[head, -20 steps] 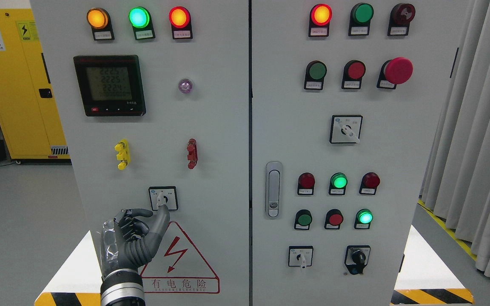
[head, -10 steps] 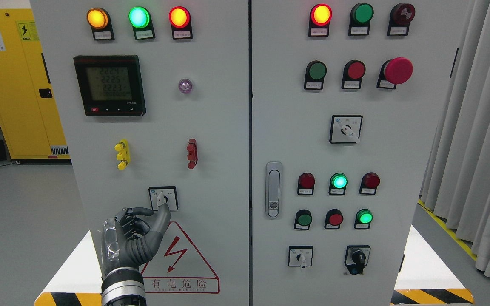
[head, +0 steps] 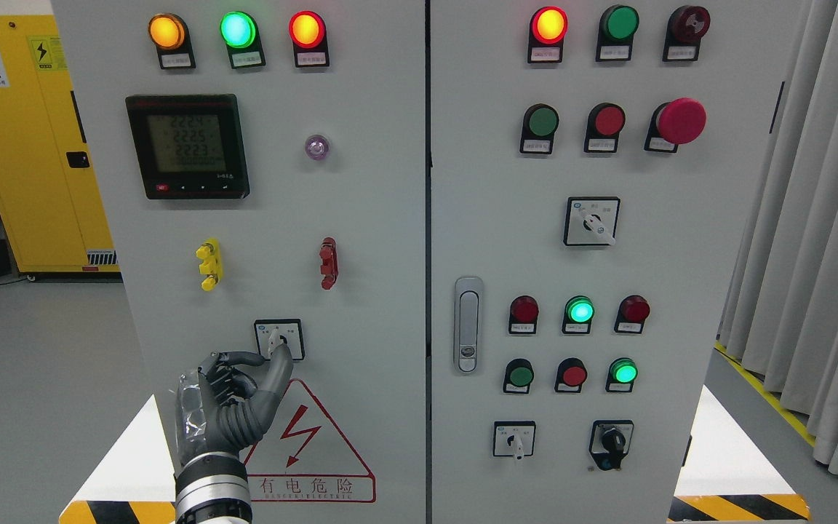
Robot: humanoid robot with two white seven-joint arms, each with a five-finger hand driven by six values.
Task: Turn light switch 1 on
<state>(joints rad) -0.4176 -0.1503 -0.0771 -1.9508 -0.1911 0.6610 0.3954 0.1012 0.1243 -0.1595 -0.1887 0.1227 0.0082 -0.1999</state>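
A: How is the hand posed?

B: The left hand [head: 226, 411] is raised from the bottom edge, left of the middle, in front of the left cabinet door [head: 375, 218]. The wrist is upright; the fingers [head: 244, 359] are curled toward the panel and the thumb is stretched up to the right. Nothing is enclosed by them. The right hand is not seen.

A: Where is the switch found relative to the fingers?

B: The rotary selector switch [head: 278, 339] is mounted low on the left door, above the red warning triangle [head: 308, 442]. Its white handle points down, and the thumb tip and one fingertip are placed right at the handle's lower end; whether it is actually pinched cannot be told.

A: What is counted, left to right?

B: On the left door: three lit indicator lamps, one digital meter [head: 188, 145], one small violet lamp, one yellow and one red terminal. On the right door: one door latch [head: 468, 324], two white-handled selector switches, one black one, one red mushroom button [head: 681, 121].
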